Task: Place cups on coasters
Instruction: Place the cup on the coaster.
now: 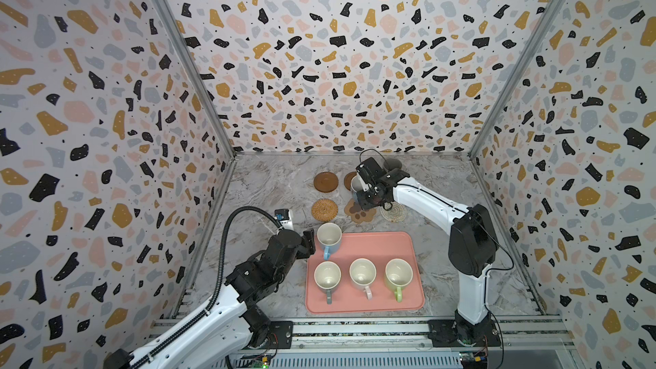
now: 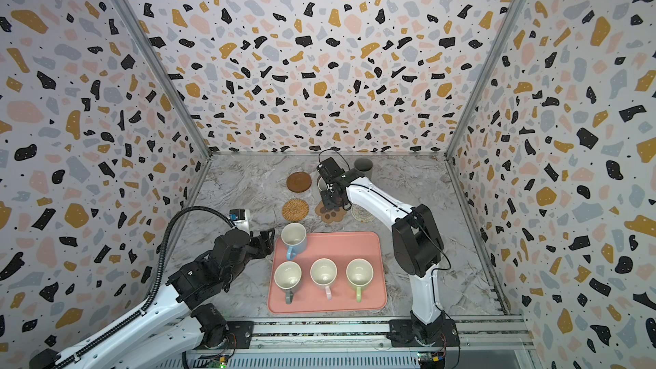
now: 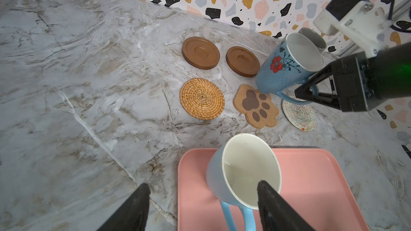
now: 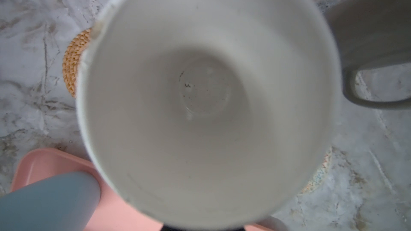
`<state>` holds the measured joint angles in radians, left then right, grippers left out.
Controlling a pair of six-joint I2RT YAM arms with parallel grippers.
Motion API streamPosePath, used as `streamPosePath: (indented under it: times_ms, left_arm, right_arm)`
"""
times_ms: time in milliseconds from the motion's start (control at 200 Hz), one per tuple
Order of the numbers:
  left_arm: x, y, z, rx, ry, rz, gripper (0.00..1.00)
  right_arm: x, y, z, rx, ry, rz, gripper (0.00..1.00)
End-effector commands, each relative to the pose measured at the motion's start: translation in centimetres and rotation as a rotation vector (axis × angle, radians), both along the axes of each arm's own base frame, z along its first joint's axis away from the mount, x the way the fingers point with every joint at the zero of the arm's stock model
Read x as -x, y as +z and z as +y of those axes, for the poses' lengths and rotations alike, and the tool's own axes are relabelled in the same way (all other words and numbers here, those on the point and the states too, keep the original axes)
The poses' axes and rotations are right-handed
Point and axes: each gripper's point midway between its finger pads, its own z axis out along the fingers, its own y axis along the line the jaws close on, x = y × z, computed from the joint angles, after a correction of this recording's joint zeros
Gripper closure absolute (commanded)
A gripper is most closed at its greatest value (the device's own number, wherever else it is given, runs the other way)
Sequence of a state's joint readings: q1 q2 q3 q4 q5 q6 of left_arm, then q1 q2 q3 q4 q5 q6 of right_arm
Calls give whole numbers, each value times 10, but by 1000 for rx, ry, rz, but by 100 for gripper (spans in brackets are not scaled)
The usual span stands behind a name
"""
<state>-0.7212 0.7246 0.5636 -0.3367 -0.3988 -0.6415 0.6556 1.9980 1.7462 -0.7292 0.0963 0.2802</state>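
1. Right gripper (image 3: 303, 93): the jaws are closed tight on the handle of the floral light blue mug (image 3: 287, 67). The mug is lifted clear of the counter (image 1: 269, 186) and tilted.
2. Floral mug, position: in both top views it sits above the middle of the frame's lower half, overlapping the right edge of the second wooden disc (image 3: 242, 61). The left wrist view shows its base hanging between that disc and the paw coaster (image 3: 255, 106), resting on neither.
3. Left gripper (image 1: 309, 243): the jaws are wide open and hold nothing. It is just beside the plain light blue mug (image 1: 329, 237), which stands in the upper left corner of the pink tray (image 1: 383, 246). Whether a finger touches it cannot be told.
4. Still on the tray, in the lower row with handles toward the bottom of the frame:
   - grey mug (image 1: 327, 275)
   - pink mug (image 1: 362, 273)
   - light green mug (image 1: 398, 275)
5. Dark grey mug (image 2: 362, 166): it stands upright at the back of the counter. What lies under it is not clear.
6. Coasters lying bare:
   - first wooden disc (image 1: 326, 182)
   - rattan round (image 1: 324, 209)
   - paw coaster
   - whitish patterned round (image 1: 394, 211)
7. Step in hand (judged): the right arm is carrying the floral mug to a coaster, most likely the second wooden disc.
8. Next move calls for levelling the mug, centring its base over the disc and lowering it until it sits flat. The jaws then open and draw back without catching the handle.
9. Risk (judged): set down tilted, the mug could land on the disc's rim and tip toward the paw coaster.
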Motion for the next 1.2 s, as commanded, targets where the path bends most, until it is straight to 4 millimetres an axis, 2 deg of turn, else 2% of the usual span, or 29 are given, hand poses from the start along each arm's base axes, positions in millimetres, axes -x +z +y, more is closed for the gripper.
streamPosePath:
  times_ms: [0, 200, 561, 886, 1196]
  left_arm:
    - [-1, 11, 0, 17, 7, -24, 23]
    - [0, 8, 2, 13, 7, -21, 23]
    - [1, 5, 3, 15, 10, -22, 23]
    - [3, 4, 4, 18, 10, -22, 23]
    - [4, 1, 5, 16, 13, -19, 23]
  right_arm:
    - [-27, 31, 5, -35, 19, -73, 85]
    - [-55, 27, 5, -28, 20, -72, 85]
    - [-89, 23, 4, -48, 10, -70, 86]
    - [-104, 8, 5, -58, 7, -51, 85]
    - [-111, 4, 10, -59, 19, -60, 85]
